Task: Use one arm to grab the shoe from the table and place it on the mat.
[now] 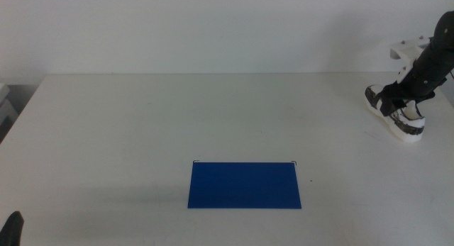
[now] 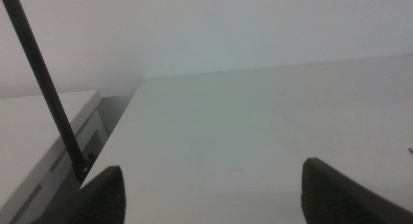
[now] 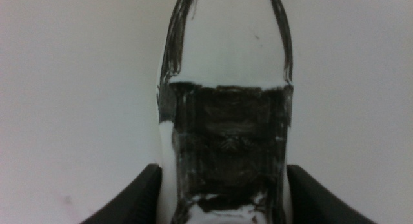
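Right tool point(image 3: 222, 185) straddling shoe point(image 3: 226, 121), far right of surface point(image 1: 142, 118).
Jaws flank shoe's sides across its long axis, grip unconfirmed; mat point(image 1: 244, 184) lies centre-front; left tool point(image 2: 213, 192) released, waiting.

You'll find the mat point(image 1: 244, 185) at the table's point(image 1: 142, 125) near middle, and the shoe point(image 1: 397, 111) well apart at two o'clock.

No text, label, brand, number or sign can be read anywhere: the shoe point(image 3: 226, 121), the blue mat point(image 1: 244, 185) and the white table point(image 1: 142, 125) are all unmarked
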Robot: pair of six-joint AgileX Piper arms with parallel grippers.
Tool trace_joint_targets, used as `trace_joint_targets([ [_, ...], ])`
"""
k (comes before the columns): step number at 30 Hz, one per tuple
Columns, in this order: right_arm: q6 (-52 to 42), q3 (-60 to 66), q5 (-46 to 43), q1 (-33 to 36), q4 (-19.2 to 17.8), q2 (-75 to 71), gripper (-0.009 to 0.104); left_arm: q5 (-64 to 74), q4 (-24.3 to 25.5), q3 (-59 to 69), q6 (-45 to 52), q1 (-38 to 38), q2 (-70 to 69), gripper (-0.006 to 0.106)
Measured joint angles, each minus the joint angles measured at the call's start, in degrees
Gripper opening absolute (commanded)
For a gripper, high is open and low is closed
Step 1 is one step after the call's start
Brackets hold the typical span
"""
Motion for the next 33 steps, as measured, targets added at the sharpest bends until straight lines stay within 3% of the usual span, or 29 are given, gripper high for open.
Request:
trace_joint_targets([
  [10,0.38,2.75,2.41,0.0,0.84,-9.88,-0.001,0.0,0.0,0.0,0.0,0.0,0.0,0.093],
  [22,3.52,25.78,-1.2,0.7,0.65,-31.96,-0.001,0.0,0.0,0.0,0.0,0.0,0.0,0.093],
  [33,8.23,28.04,3.29,11.14,0.65,-36.69,-0.001,0.0,0.0,0.0,0.0,0.0,0.0,0.093],
])
